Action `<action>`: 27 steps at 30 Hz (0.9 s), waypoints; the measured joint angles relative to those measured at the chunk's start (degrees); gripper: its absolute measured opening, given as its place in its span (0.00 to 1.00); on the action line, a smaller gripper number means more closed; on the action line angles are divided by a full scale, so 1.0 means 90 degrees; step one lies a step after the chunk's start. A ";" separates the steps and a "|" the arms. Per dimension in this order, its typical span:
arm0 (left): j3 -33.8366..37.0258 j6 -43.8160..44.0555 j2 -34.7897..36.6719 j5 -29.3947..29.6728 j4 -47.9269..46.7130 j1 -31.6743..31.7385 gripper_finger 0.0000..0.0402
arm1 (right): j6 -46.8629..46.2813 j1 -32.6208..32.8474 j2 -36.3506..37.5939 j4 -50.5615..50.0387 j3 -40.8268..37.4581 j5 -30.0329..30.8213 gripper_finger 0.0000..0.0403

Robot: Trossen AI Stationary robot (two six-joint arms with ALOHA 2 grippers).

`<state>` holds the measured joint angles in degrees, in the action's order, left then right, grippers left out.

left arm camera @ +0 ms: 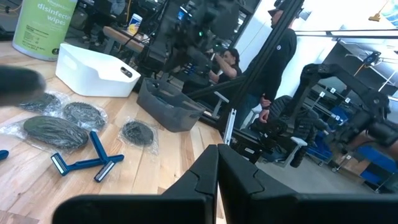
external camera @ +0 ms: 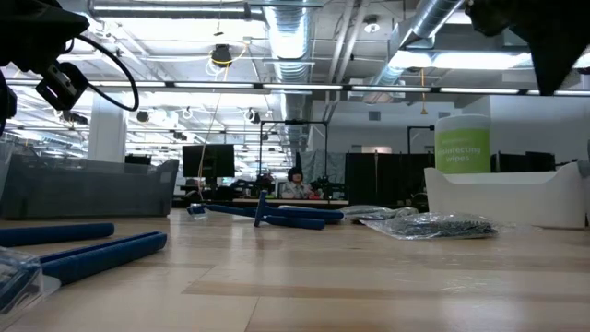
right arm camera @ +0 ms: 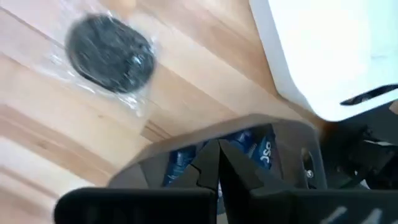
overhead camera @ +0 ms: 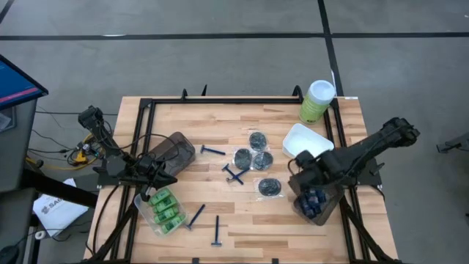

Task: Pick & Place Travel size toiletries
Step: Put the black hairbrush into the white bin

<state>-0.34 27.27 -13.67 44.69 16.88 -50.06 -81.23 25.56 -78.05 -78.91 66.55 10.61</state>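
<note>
Right gripper (right arm camera: 217, 163) closed and empty over the tub (overhead camera: 316, 202) of blue tubes (right arm camera: 258, 146); nearest wrapped scrubber (right arm camera: 111, 53) just beside it looks light, film slippery, so pinch across rim.

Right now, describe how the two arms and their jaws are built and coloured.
Both arms are dark, nearly black, built of jointed segments. The left arm is slim, with loose black cables looping off its segments. The right arm looks bulkier, a thick dark link running to a blocky wrist. The left gripper and right gripper each end in matte black, angular jaws tapering to narrow tips. No markings show.
</note>
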 joint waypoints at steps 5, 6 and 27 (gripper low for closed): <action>-0.0001 0.0000 0.0000 0.0002 0.0005 -0.0001 0.00 | 0.0180 -0.0320 0.0373 0.0342 0.0082 0.0391 0.00; 0.0000 0.0000 0.0000 0.0000 0.0005 -0.0002 0.00 | 0.0284 -0.0369 0.0419 0.0556 0.0083 0.0610 0.00; 0.0000 0.0000 0.0000 0.0002 0.0023 0.0000 0.00 | 0.6189 -0.2898 0.1073 0.5939 0.0089 0.0664 0.29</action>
<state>-0.34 27.27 -13.67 44.71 17.09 -50.06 -25.53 -0.53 -68.39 -25.46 67.35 16.59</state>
